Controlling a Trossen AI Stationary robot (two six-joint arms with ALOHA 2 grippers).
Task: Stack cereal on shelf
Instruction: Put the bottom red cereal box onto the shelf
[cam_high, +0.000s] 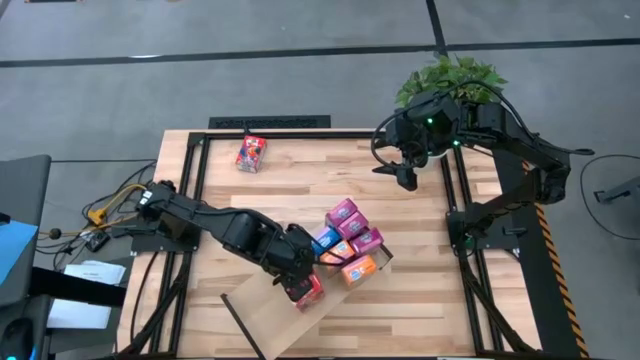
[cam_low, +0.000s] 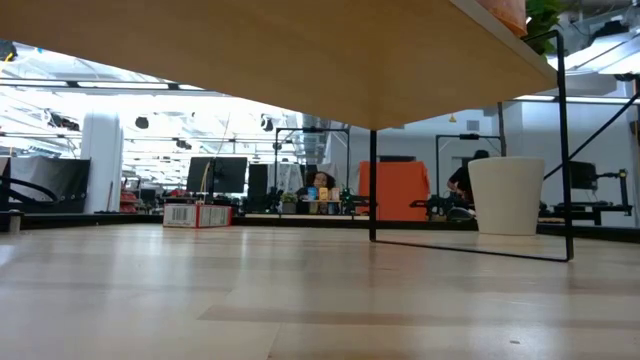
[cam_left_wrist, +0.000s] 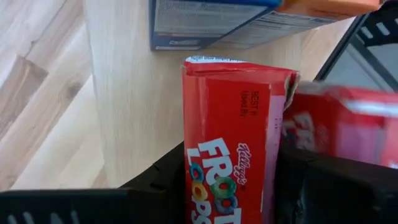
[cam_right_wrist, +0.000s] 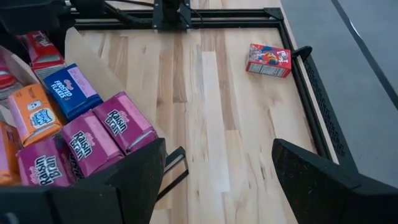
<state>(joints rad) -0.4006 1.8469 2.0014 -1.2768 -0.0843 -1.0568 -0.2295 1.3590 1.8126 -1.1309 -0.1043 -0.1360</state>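
One red Froot Loops box (cam_left_wrist: 233, 149) sits clamped in my left gripper (cam_high: 303, 287) over the shelf (cam_high: 270, 310). My right gripper (cam_high: 405, 172) hangs open, well apart from the stacked cereal (cam_high: 348, 240).

A leafy green plant (cam_high: 452, 78) in a white pot (cam_low: 506, 195) on the planked wooden tabletop (cam_high: 300, 190).

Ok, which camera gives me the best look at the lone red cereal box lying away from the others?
Right wrist view: the lone red box lies unobstructed on the tabletop, printed front legible. The high view shows it small. Low view shows a box far off, possibly it. Left wrist view misses it.
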